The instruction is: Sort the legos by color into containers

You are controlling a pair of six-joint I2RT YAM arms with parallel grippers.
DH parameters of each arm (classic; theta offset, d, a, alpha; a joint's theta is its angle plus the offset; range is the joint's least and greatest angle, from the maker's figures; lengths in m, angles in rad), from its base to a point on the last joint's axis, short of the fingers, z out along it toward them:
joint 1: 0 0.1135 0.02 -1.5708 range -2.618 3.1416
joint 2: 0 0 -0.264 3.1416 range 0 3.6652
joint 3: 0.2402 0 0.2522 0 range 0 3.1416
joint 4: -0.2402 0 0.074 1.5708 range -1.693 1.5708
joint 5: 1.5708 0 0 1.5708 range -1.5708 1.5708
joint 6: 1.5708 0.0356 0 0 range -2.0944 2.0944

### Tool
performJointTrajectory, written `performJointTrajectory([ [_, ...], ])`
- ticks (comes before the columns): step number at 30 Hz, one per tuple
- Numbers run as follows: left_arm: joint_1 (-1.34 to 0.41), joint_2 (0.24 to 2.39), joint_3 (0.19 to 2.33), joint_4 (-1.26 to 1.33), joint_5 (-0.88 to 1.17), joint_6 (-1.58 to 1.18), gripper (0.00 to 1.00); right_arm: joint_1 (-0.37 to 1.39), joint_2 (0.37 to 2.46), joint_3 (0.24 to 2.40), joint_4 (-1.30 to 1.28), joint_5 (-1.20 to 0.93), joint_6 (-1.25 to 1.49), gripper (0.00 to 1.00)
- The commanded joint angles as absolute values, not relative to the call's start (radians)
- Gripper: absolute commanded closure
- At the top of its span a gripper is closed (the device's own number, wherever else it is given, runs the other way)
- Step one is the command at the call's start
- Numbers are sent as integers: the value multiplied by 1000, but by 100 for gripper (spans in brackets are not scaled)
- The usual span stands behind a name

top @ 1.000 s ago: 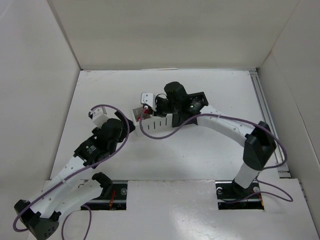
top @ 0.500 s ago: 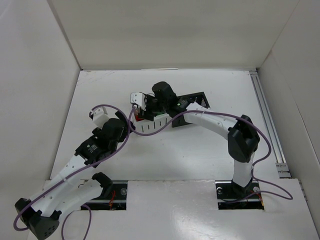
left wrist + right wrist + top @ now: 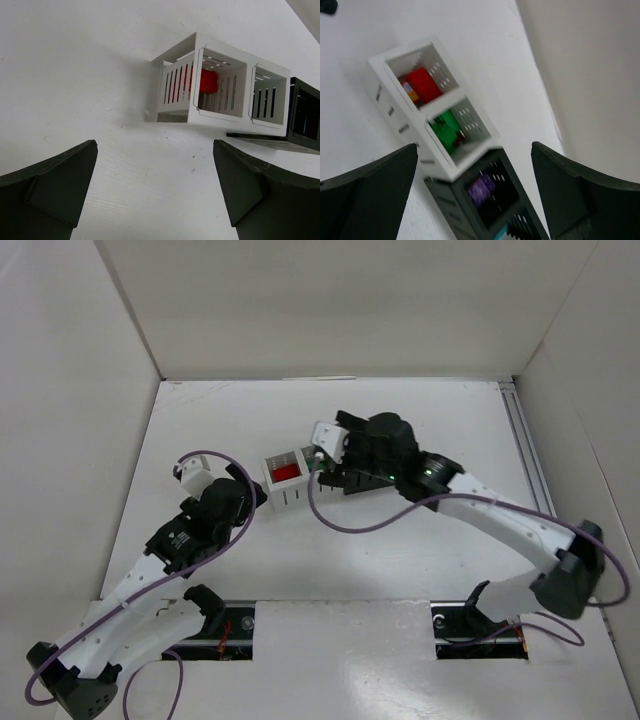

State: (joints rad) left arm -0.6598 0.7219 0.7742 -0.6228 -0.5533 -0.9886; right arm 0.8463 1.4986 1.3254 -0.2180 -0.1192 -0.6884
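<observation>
The white container (image 3: pixel 288 480) has two cells. In the right wrist view its (image 3: pixel 395 117) far cell holds a red lego (image 3: pixel 422 85) and the cell beside it a green lego (image 3: pixel 445 131). The black container (image 3: pixel 450 210) adjoins it, with a purple lego (image 3: pixel 481 189) inside and a teal lego (image 3: pixel 502 233) at the frame's bottom edge. My right gripper (image 3: pixel 328 440) hangs open and empty above both containers (image 3: pixel 474 150). My left gripper (image 3: pixel 215 480) stands open and empty over bare table, left of the white container (image 3: pixel 175 107). The red lego (image 3: pixel 208 81) shows through the slots.
White walls enclose the table on the left, back and right. A metal rail (image 3: pixel 530 470) runs along the right edge. Purple cables loop from both arms near the containers. The black container (image 3: pixel 305 117) sits at the right edge of the left wrist view.
My right gripper went from shut to open and drew back rightward off the white container, uncovering the red lego in its cell. The left arm has hardly moved.
</observation>
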Motion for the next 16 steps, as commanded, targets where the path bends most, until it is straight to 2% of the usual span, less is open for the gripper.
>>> performJointTrajectory([
  [1, -660, 704, 827, -647, -594, -1002, 0, 827, 1291, 1211, -261, 75, -669, 1],
  [5, -660, 704, 827, -647, -594, -1011, 0, 778, 1077, 1053, -411, 358, -588, 1],
  [7, -660, 713, 827, -647, -594, -1011, 0, 753, 953, 958, -474, 434, -534, 1],
  [11, -660, 724, 827, -638, -594, -1011, 0, 724, 760, 829, -508, 463, -468, 1],
  [16, -660, 746, 836, -638, -594, -1020, 0, 686, 615, 788, -518, 482, -456, 1],
])
